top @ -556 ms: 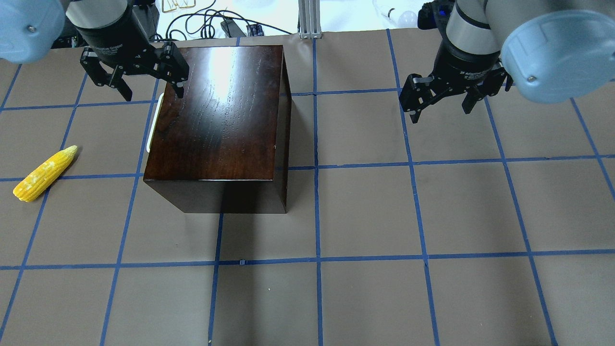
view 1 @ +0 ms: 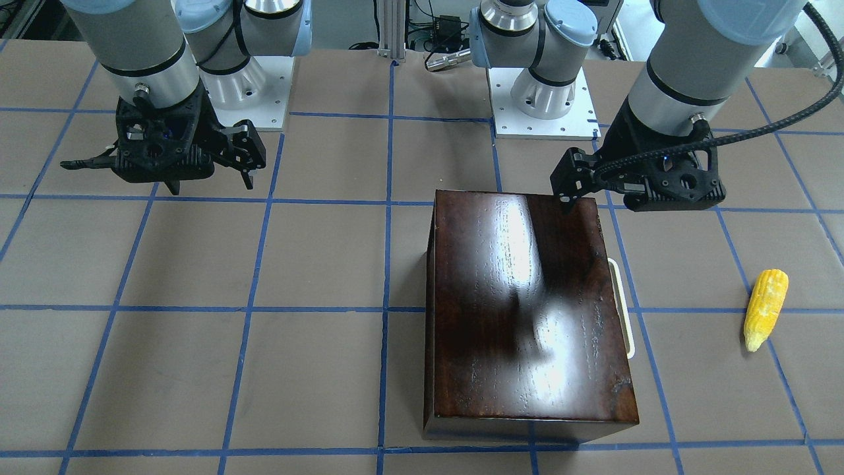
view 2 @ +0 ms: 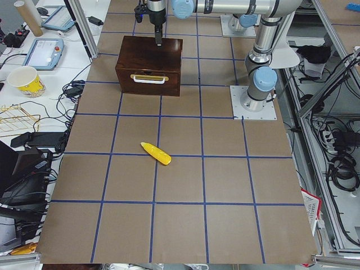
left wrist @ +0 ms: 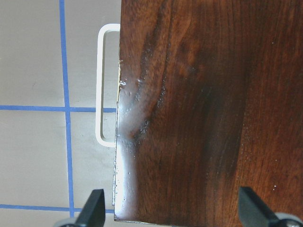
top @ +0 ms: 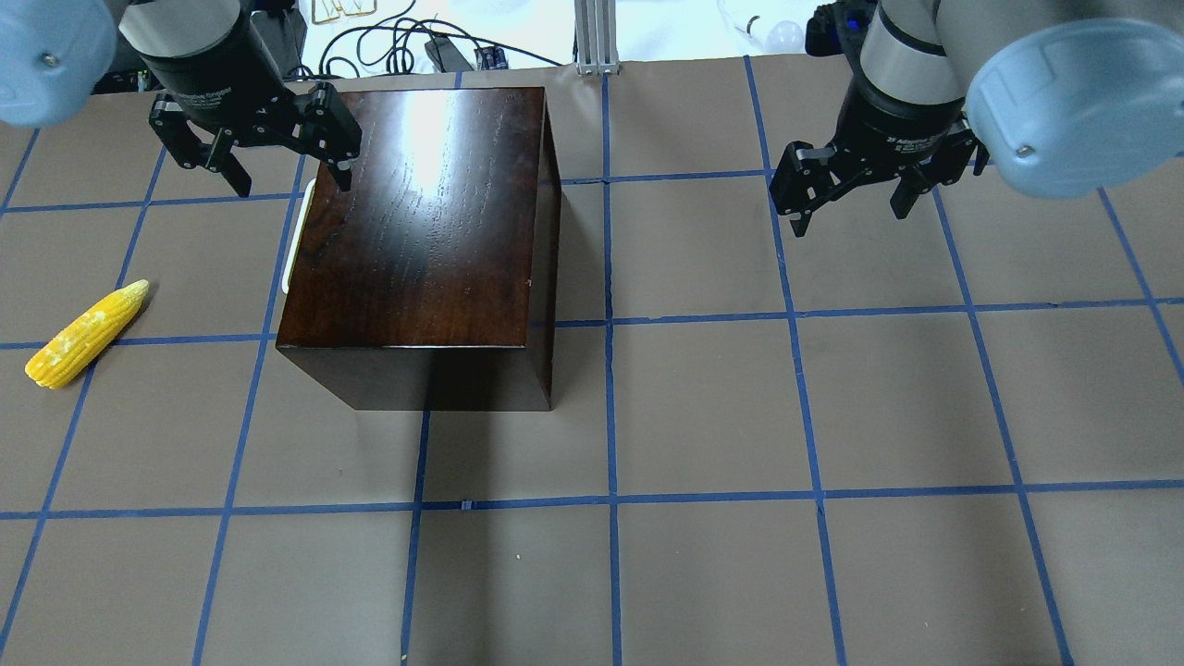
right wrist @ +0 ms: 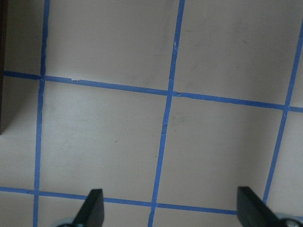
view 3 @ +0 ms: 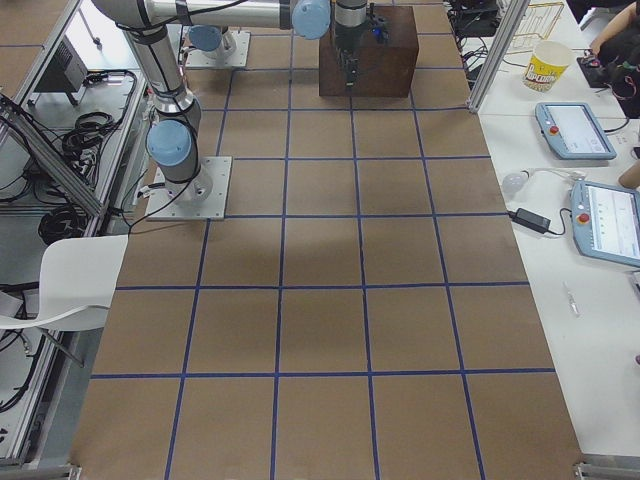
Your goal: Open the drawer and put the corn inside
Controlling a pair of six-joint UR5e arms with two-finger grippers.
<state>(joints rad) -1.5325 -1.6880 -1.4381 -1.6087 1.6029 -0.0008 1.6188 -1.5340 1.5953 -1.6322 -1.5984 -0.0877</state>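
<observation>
The left claw (top: 293,185) hangs with its fingers spread wide, gripping nothing, over one top corner of the glossy dark wooden box (top: 425,213). One finger is above the lid and the other is out past the edge. From here it looks just clear of the wood, though I can't swear to that. The drawer (view 2: 149,77) sits below it, pushed fully in, and its white handle (left wrist: 100,85) shows just ahead of the claw's outer finger. The corn (top: 85,335) lies on the table (top: 740,416), well apart from the left claw, out beyond the handle side. The right claw (top: 851,217) is also spread open, holding nothing, over the blue-taped table on the box's other side.
</observation>
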